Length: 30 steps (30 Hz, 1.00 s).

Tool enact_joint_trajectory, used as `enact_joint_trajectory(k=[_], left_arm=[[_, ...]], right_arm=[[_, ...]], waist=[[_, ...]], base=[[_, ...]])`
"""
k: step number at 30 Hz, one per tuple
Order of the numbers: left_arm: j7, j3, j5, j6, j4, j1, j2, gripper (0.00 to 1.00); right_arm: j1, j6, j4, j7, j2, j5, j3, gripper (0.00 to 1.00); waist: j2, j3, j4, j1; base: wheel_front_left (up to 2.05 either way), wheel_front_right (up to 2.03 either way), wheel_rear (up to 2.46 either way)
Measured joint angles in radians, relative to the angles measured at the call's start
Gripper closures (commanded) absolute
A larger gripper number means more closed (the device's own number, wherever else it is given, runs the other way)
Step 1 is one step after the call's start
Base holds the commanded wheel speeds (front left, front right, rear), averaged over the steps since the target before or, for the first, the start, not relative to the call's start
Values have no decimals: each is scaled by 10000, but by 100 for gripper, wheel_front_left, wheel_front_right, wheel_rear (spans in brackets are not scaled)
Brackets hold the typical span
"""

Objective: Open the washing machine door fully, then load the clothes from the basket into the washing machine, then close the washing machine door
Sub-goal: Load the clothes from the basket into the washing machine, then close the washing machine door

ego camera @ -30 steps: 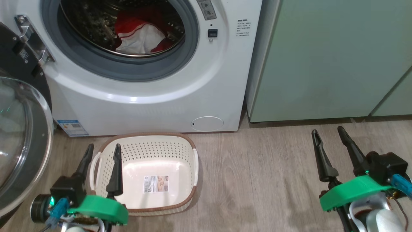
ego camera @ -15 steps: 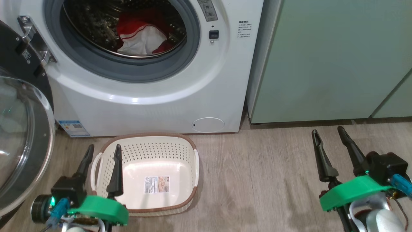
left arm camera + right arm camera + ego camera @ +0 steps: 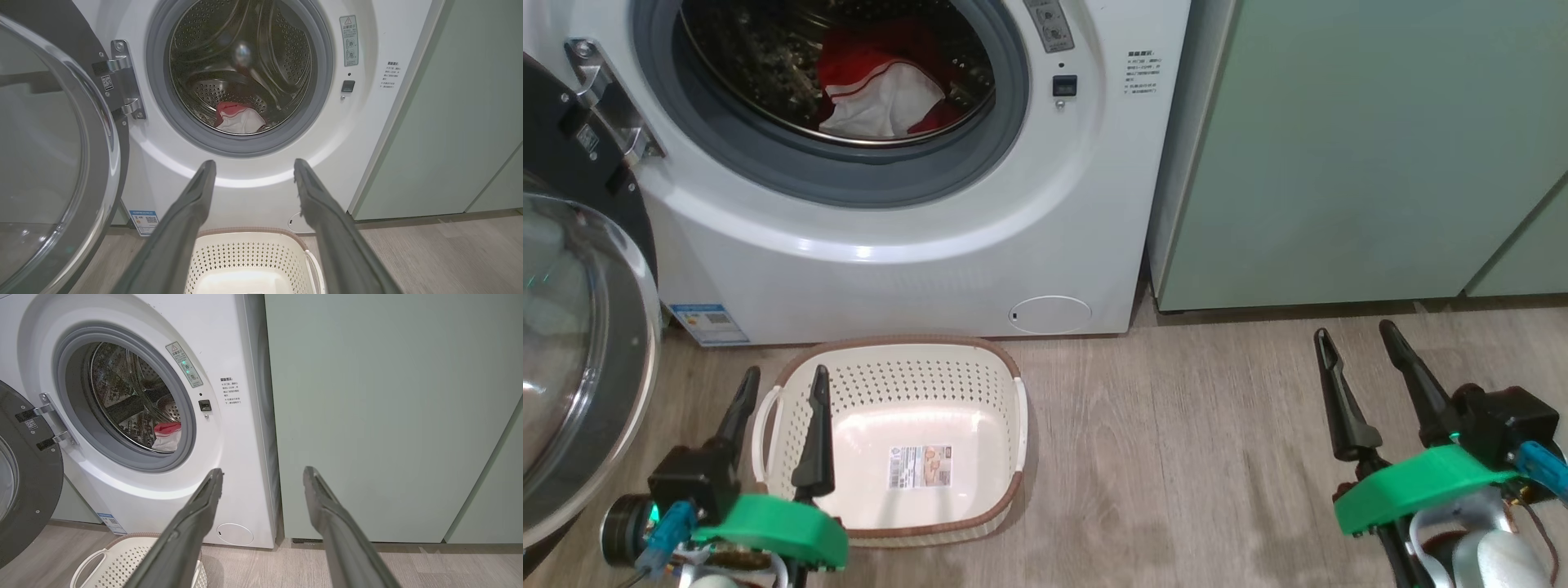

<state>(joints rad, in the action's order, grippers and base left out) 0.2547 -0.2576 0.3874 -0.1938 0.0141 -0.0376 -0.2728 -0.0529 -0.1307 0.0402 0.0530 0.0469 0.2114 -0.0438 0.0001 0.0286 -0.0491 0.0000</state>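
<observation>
The large round washing machine door [image 3: 580, 343], with its wide glossy black rim and bulging clear glass centre, stands swung wide open at the left of the big white front-loading washing machine [image 3: 915, 237], hanging on a metal hinge [image 3: 605, 98]. The grey-sealed opening is uncovered, and a crumpled red and white garment [image 3: 882, 90] lies at the bottom of the perforated metal drum [image 3: 760, 57]. Low on the washer's front are a round white flap [image 3: 1049, 314] at the right and a blue label [image 3: 707, 322] at the left.

The small cream rectangular plastic basket [image 3: 907, 384], with perforated sides and a brown woven-look rim, sits on the pale wood-look floor [image 3: 1176, 449] just in front of the washer, below the opening. Its bare inner bottom shows a sticker [image 3: 920, 466].

The left gripper [image 3: 786, 374] is at the basket's left end with its two long dark fingers spread apart and holding nothing. One finger shows over the basket's inside and the other outside its white handle; whether either touches it I cannot tell. The right gripper [image 3: 1354, 331] is well apart to the right, above the floor, fingers likewise spread and holding nothing, facing the pale green cabinets [image 3: 1339, 147] beside the washer.
</observation>
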Motion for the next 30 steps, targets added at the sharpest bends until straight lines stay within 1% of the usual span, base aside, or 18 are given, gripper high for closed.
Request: enact_joint_trajectory(k=[17, 23, 30], left_arm=[[-82, -140, -4, -46, -73, 0, -42, 0], [-82, -188, -4, -46, -123, 7, -82, 0], [-82, -219, -4, -46, -155, 16, -121, 0]], right_arm=[[0, 0, -6, 12, 0, 0, -40, 0], [4, 0, -6, 13, -2, 10, -40, 0], [7, 0, -6, 15, -4, 10, -42, 0]], waist=[[0, 47, 1, 0], [0, 68, 7, 2], [0, 97, 10, 2]], base=[[-3, 3, 0], [-99, 99, 0], [-185, 185, 0]])
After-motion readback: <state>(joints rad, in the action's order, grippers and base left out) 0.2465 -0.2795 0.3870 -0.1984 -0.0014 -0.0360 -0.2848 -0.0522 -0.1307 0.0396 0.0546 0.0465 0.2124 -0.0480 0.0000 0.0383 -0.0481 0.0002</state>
